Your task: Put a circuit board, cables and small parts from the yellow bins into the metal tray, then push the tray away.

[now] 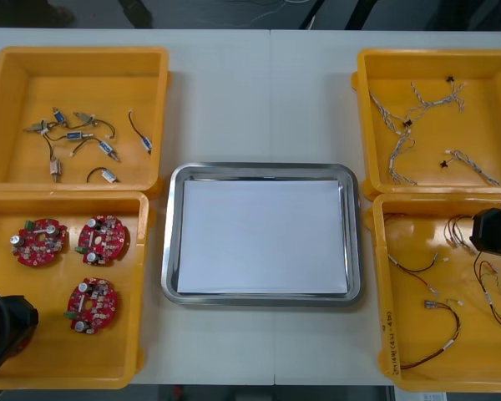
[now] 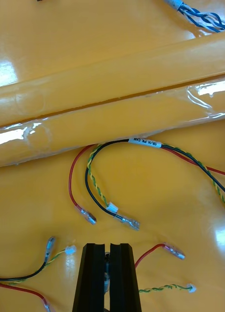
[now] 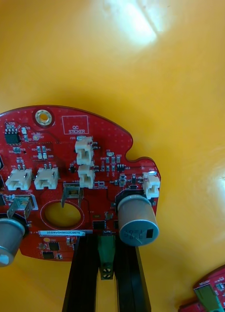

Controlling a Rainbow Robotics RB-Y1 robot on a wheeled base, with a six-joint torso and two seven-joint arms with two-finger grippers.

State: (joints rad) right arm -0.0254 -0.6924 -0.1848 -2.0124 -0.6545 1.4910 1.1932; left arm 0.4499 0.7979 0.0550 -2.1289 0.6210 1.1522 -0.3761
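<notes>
Gripping circuit board [image 3: 68, 185] near another board [image 3: 212, 292], left end effector [image 3: 106, 243]; right end effector [image 2: 108, 248], cable [image 2: 107, 279].

Table [image 1: 234, 92], light. On it, four yellow bins: upper left [image 1: 33, 92], lower left [image 1: 108, 351], upper right [image 1: 434, 55], lower right [image 1: 381, 284]. Tray [image 1: 169, 242], metal, white inside, centre, between them.

Over at the lower left of the front view, the left arm [image 1: 4, 330] is a rounded black housing with a thin black cable arching over it. At the right edge, the right arm [image 1: 494, 230] is a boxier black block with its own curved black cable. The left gripper [image 3: 106, 243] and right gripper [image 2: 108, 246] both have flat, matte black, square-tipped fingers.
</notes>
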